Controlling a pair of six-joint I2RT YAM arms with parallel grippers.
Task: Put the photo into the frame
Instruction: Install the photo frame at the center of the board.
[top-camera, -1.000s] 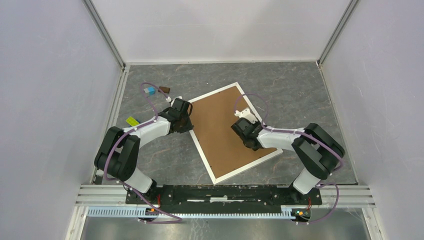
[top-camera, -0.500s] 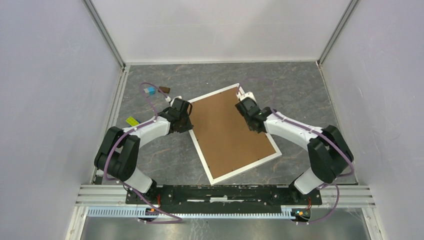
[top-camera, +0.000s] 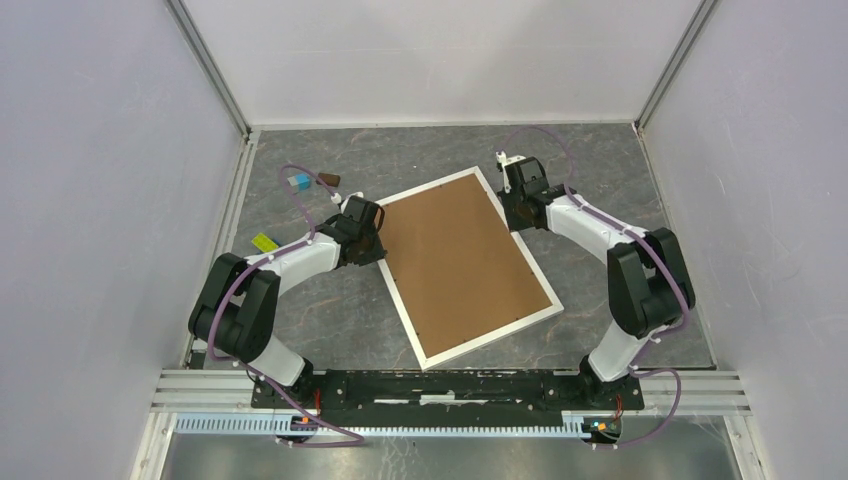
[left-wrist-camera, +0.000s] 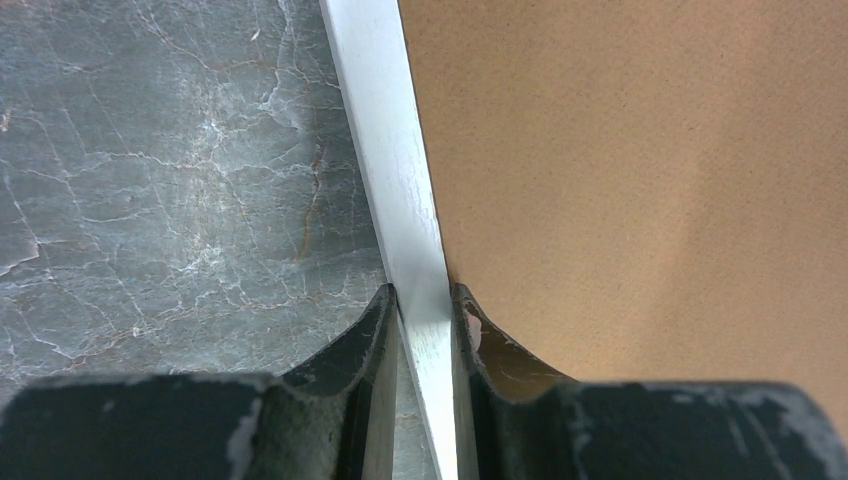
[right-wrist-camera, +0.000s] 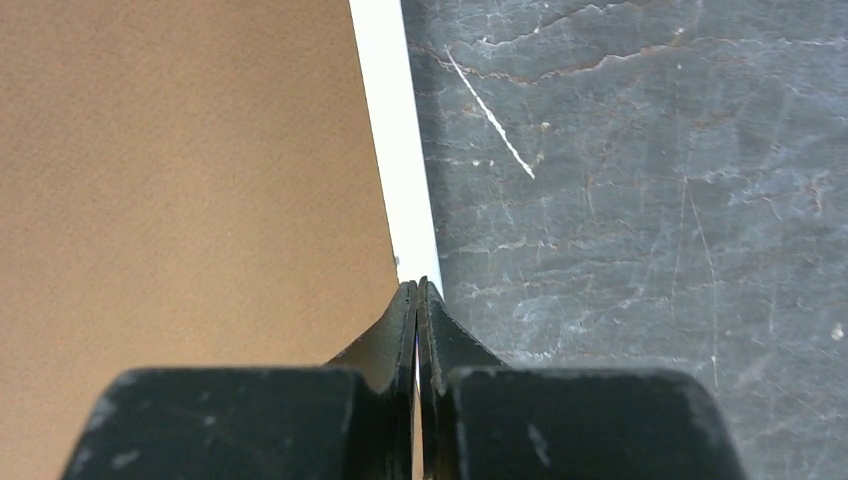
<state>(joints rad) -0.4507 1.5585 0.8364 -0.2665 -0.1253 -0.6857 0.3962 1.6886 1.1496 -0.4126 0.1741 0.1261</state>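
Observation:
The white frame (top-camera: 493, 335) lies flat on the grey floor with the brown backing board (top-camera: 460, 260) filling it. The photo is hidden. My left gripper (top-camera: 375, 243) is at the frame's left edge. In the left wrist view (left-wrist-camera: 424, 300) its jaws are shut on the white rim (left-wrist-camera: 395, 170), one on the floor side and one on the board side (left-wrist-camera: 640, 170). My right gripper (top-camera: 517, 210) is shut and empty at the frame's right edge near the far corner. In the right wrist view (right-wrist-camera: 417, 290) its tips sit over the white rim (right-wrist-camera: 392, 130) beside the board (right-wrist-camera: 190, 170).
A blue piece (top-camera: 299, 182), a brown piece (top-camera: 329, 180) and a yellow-green tag (top-camera: 264, 242) lie on the floor at the left. White walls close in the back and both sides. The rail with the arm bases runs along the near edge.
My right gripper has moved from over the right side of the backing board up and away to the frame's right edge near the far corner. The left gripper and the frame have not moved.

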